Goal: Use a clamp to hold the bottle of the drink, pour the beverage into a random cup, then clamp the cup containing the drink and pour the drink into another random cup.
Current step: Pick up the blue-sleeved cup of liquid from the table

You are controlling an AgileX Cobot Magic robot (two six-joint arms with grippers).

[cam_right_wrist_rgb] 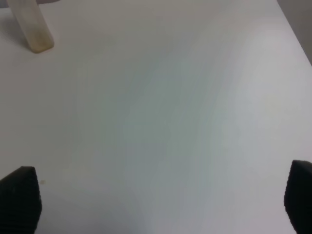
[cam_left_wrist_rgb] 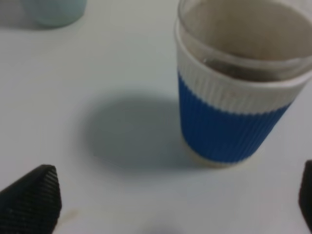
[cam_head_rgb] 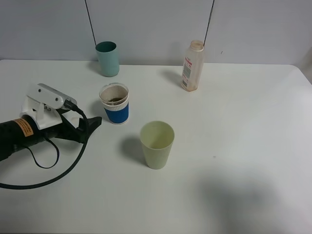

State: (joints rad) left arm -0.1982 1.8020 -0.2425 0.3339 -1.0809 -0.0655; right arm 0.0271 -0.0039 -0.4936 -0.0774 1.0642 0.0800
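A white counter point(cam_head_rgb: 253, 126) fills the view. Behind it rises a pale grey wall point(cam_head_rgb: 151, 24) with two thin dark cables point(cam_head_rgb: 90, 22).

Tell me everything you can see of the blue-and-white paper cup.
The blue-and-white paper cup is short, with a ribbed blue lower body, a ribbed white upper band and a pale rim. It stands upright and uncovered on the white table, left of centre, nearer than the teal cup and farther than the pale green cup. A little dark brownish liquid lies inside. Nothing touches it; the open left end effector sits just beside it, jaws not around it.
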